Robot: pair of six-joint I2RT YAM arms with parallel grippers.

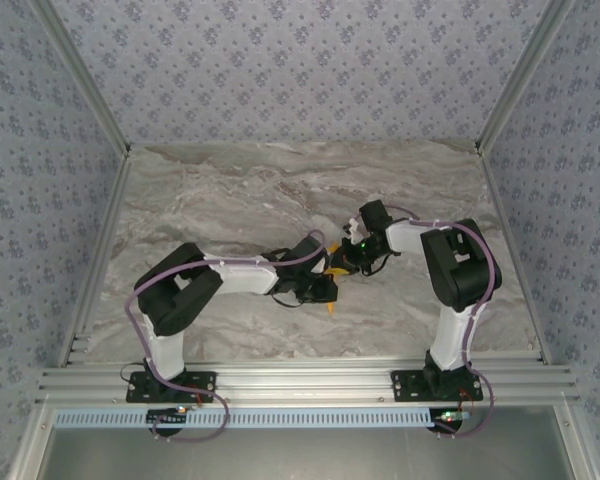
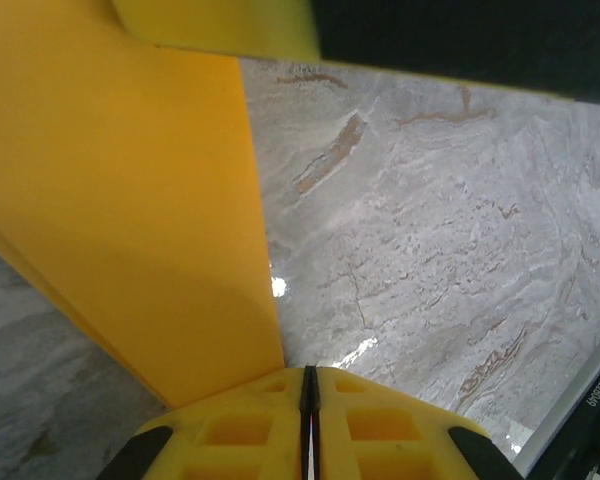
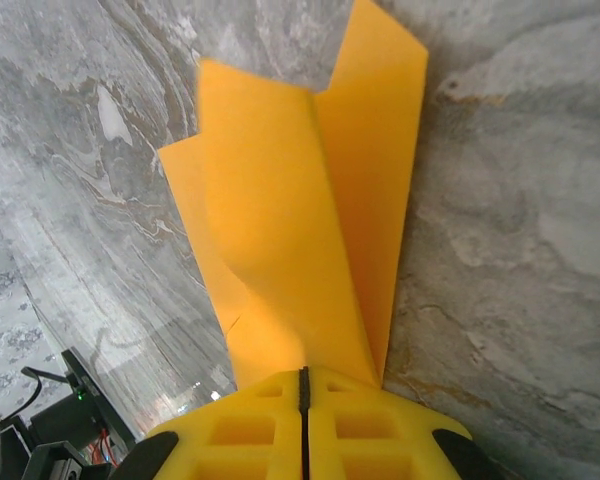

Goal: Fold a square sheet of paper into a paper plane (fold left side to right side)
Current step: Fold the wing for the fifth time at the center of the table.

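You're looking at a grey-veined marble table boxed in by blue floral wallpaper, with an aluminium rail along the 6 o'clock edge where both arm bases are bolted. In the top view the two arms reach inward and meet just right of the table's centre. Your left gripper comes in from 9 o'clock, and your right gripper sits just beside it toward 1 o'clock. The orange-yellow paper is held between them, off the bare marble, with a small pointed tip poking out toward 6 o'clock below the left gripper. In the left wrist view, your left gripper has its yellow pads pressed together with only a thin dark seam, pinching the paper, which sweeps up toward 11 o'clock. In the right wrist view, your right gripper is likewise clamped on the paper, whose folded layers fan toward 12 o'clock with a notch at the top edge.
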